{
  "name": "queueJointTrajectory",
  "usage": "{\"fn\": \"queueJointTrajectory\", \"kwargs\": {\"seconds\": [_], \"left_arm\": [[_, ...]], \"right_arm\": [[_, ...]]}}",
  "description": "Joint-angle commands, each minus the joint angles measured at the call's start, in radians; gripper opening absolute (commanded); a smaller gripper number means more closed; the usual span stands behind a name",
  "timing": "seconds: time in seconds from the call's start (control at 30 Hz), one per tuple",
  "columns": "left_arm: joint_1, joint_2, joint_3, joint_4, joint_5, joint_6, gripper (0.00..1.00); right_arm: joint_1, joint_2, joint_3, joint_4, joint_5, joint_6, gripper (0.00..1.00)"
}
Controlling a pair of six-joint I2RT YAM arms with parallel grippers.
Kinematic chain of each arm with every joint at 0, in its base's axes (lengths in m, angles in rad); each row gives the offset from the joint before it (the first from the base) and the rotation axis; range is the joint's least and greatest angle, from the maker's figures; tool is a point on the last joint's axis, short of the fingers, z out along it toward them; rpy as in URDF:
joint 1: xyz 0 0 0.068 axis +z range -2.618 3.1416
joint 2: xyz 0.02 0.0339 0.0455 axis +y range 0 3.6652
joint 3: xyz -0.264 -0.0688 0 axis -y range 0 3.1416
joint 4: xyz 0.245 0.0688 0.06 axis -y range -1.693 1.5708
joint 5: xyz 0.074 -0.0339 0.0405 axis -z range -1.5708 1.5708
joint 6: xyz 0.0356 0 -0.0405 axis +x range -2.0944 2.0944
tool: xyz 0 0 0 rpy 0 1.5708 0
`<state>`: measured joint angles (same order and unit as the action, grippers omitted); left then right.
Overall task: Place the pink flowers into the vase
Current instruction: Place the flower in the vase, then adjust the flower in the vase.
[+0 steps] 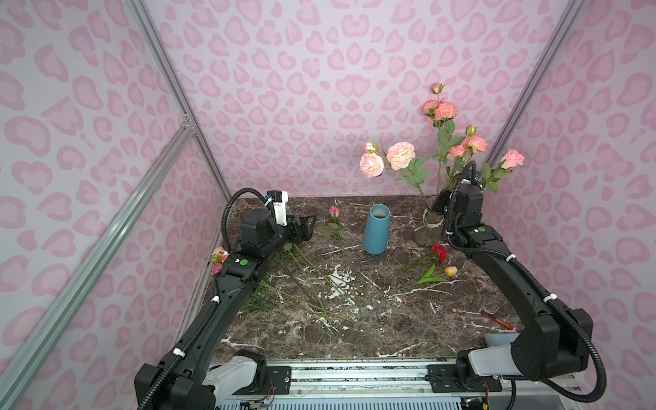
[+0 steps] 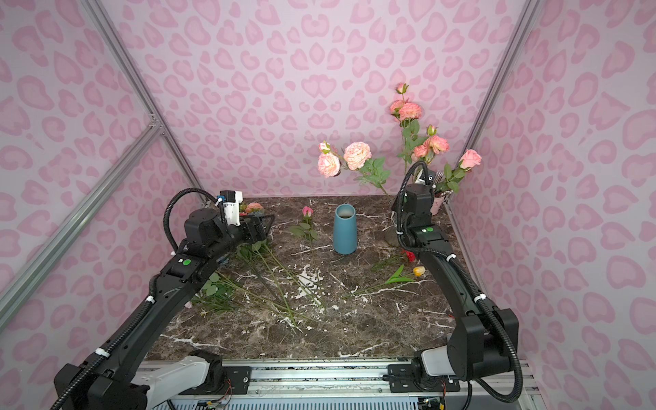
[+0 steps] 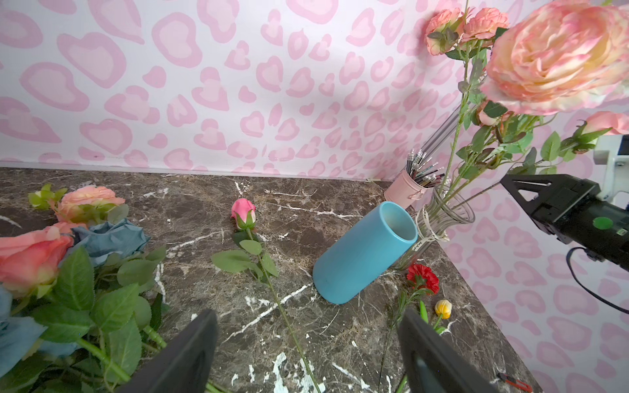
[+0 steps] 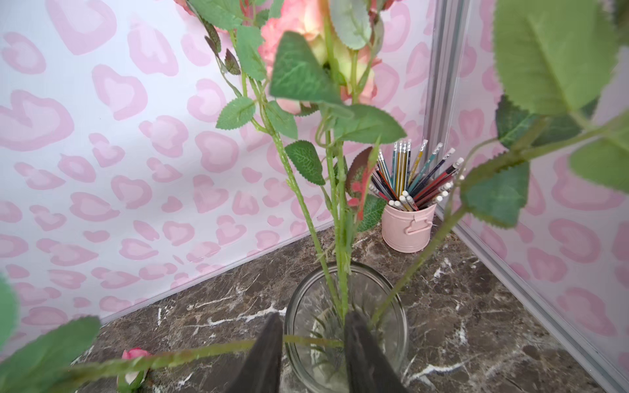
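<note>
Pink flowers [image 1: 400,155] are up in the glass vase [image 1: 431,227] at the far right corner, and the right gripper [image 4: 313,316] is right at its mouth. Its two dark fingers sit a narrow way apart over the clear round rim. One thin green stem [image 4: 204,350] runs across the gap and is not pinched. On the other side, the left gripper [image 3: 308,313] is spread wide with nothing between its fingers, hanging over the table [image 1: 408,319] beside the loose pile.

Counting up from the glass vase, there are at least four thorny, leafy stems fanning left, straight up and right. A top view shows seven ruffled open blooms and three buds. String is wound around the vase's neck.

Further left stands one blue vase [image 1: 376,229], smooth, matte, tapered and upright. Left of that, one pink rosebud [image 1: 334,212] lies flat on its own stem. More pink roses [image 3: 30,258] lie tangled with crumpled dusty-blue blooms [image 3: 109,238] under the left arm, long stems trailing across the table.

By the glass vase's foot lie one red bloom [image 1: 439,252] and one yellow tulip [image 1: 451,271]. Tucked in the corner is one small pink bucket [image 4: 406,231], packed with pencils [image 4: 418,177]. The tabletop is dark brown marble-look, veined white.
</note>
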<state>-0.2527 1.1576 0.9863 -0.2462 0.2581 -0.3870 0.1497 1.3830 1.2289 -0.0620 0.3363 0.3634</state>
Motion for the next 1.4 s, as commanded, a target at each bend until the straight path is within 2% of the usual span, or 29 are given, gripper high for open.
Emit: {"fn": "queueJointTrajectory", "kwargs": {"seconds": [0.0, 0.17, 0.23, 0.43, 0.83, 1.07, 1.37], "left_arm": [[0.000, -0.003, 0.002, 0.021, 0.009, -0.003, 0.86], [0.000, -0.008, 0.000, 0.024, 0.008, -0.006, 0.86], [0.000, -0.006, 0.001, 0.024, 0.009, -0.006, 0.86], [0.001, -0.002, 0.002, 0.025, 0.012, -0.006, 0.86], [0.007, -0.004, 0.002, 0.021, 0.000, 0.000, 0.85], [0.011, -0.001, 0.002, 0.022, 0.008, 0.000, 0.85], [0.016, -0.004, 0.002, 0.023, 0.016, -0.001, 0.85]], "right_arm": [[0.004, -0.025, 0.005, -0.086, -0.080, 0.021, 0.25], [0.048, -0.027, 0.016, -0.132, -0.202, 0.022, 0.05], [0.057, -0.017, 0.022, -0.126, -0.265, 0.027, 0.00], [0.066, 0.069, 0.071, -0.071, -0.331, 0.041, 0.00], [0.027, 0.290, 0.261, 0.027, -0.315, 0.055, 0.00], [0.016, 0.359, 0.305, 0.053, -0.305, 0.081, 0.00], [0.016, 0.373, 0.336, 0.040, -0.259, 0.099, 0.00]]}}
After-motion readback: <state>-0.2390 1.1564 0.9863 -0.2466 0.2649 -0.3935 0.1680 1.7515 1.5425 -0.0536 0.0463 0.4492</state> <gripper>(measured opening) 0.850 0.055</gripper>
